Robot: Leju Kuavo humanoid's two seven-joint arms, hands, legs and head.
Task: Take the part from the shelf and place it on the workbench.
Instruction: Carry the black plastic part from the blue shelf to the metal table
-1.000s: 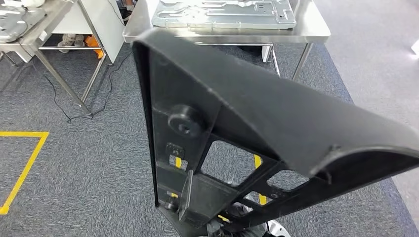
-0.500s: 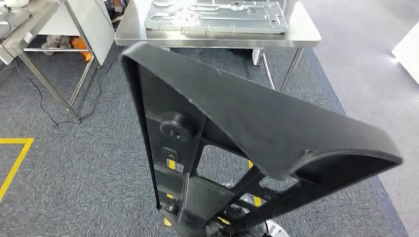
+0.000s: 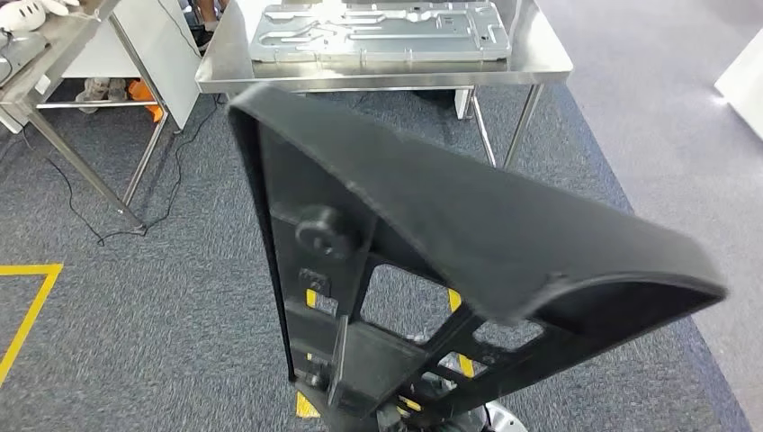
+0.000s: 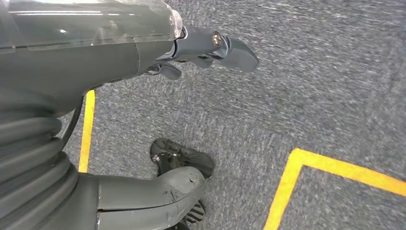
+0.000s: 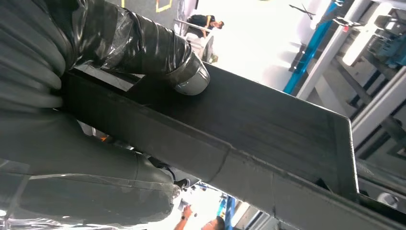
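A large black plastic part (image 3: 468, 216), a ribbed frame with cut-out windows, is held up close in front of me and tilts from lower left to upper right. My right hand (image 5: 72, 158) grips its long edge (image 5: 268, 124), thumb pressed on one face and the fingers under the other. Beyond the part stands the steel workbench (image 3: 540, 67). A grey stamped metal plate (image 3: 378, 31) lies on it. My left hand (image 4: 143, 52) hangs over grey carpet, fingers apart and holding nothing.
A second steel table (image 3: 54, 54) and a white panel (image 3: 166, 45) stand at the far left, with a black cable (image 3: 171, 189) trailing on the carpet. Yellow floor tape (image 3: 27, 306) marks the left. A white object (image 3: 742, 72) sits at the right edge.
The whole view has shifted a little: the workbench now sits slightly lower in the picture, at about the same size. The black part keeps its place in my right hand.
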